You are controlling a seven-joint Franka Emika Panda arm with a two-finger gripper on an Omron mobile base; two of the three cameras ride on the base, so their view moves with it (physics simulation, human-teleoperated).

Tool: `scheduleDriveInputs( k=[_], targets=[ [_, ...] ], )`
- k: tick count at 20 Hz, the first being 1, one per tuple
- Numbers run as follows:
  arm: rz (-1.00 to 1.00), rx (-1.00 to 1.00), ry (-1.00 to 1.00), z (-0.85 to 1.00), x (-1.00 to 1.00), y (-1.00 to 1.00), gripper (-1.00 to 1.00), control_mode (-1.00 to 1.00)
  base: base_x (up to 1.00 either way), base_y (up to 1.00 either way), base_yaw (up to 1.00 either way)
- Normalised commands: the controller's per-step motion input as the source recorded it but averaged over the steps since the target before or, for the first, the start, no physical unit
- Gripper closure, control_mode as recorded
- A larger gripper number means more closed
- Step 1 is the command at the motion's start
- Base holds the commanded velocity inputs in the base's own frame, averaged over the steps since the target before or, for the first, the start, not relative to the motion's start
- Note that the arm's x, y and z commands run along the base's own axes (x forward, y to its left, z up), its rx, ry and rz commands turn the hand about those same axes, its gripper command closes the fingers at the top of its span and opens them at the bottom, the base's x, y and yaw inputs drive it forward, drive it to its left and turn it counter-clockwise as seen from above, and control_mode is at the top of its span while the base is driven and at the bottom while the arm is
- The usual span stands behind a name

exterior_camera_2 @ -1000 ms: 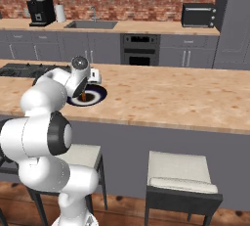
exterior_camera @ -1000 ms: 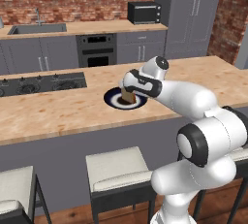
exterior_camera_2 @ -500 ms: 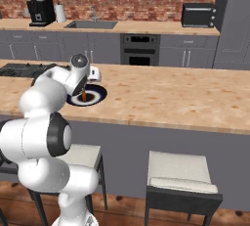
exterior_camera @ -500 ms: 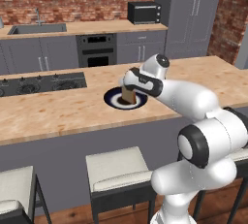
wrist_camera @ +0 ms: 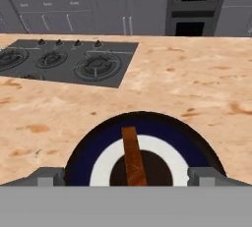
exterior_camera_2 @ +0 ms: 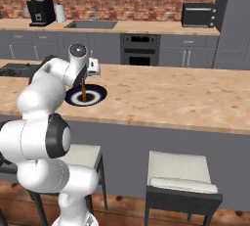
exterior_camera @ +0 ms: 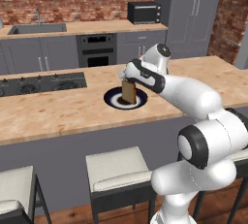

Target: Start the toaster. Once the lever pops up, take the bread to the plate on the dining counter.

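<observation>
Nearest the base: three stools, e.g. the middle stool [exterior_camera: 118, 169], tucked under the front edge of the dining desk [exterior_camera: 58, 111], light mottled wood top on a plain grey base. Arm reaches forward over the desk; gripper [exterior_camera: 129, 81] hangs above the plate [exterior_camera: 112, 98], jaws spread wide apart, fingertips [wrist_camera: 47, 176] standing well clear on both sides of the bread [wrist_camera: 134, 158] in the hand view. Bread [exterior_camera: 128, 92] stands on edge, upright, on the dark centre of the plate, inside the dark navy rim; seen edge-on as a thin brown strip in the hand view and in the right base view [exterior_camera_2: 84, 92]. Whether the top of the slice touches the gripper's underside is hard to tell, looks just apart. Plate [exterior_camera_2: 95, 94] sits flat on the desk, about mid-depth. Beyond it on the same desk, a black cooktop [wrist_camera: 74, 64] with burners, near the plate but apart. Farther back, the rear counter [exterior_camera: 87, 28] with sink [exterior_camera: 38, 28], built-in oven [exterior_camera: 97, 49] below, a black toaster oven [exterior_camera: 144, 12] on top, coffee machine [exterior_camera_2: 40, 11] at far left, brick wall [exterior_camera_2: 146, 2] behind.
</observation>
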Motion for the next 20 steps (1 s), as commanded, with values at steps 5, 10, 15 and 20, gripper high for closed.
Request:
scheduleDriveInputs(
  k=[5,10,15,20],
  targets=[
    [-0.01,0.00,0.05,0.44,-0.36,0.00,-1.00,-1.00,0.00,0.00,0.00],
    [-0.08,0.00,0.03,0.25,-0.82,-0.04,-1.00,-1.00,0.00,0.00,0.00],
    [-0.11,0.00,0.01,0.13,-1.00,-0.15,-1.00,-1.00,0.00,0.00,0.00],
    [-0.12,0.00,0.01,0.20,-0.98,-0.18,-1.00,-1.00,0.00,0.00,0.00]
  ],
)
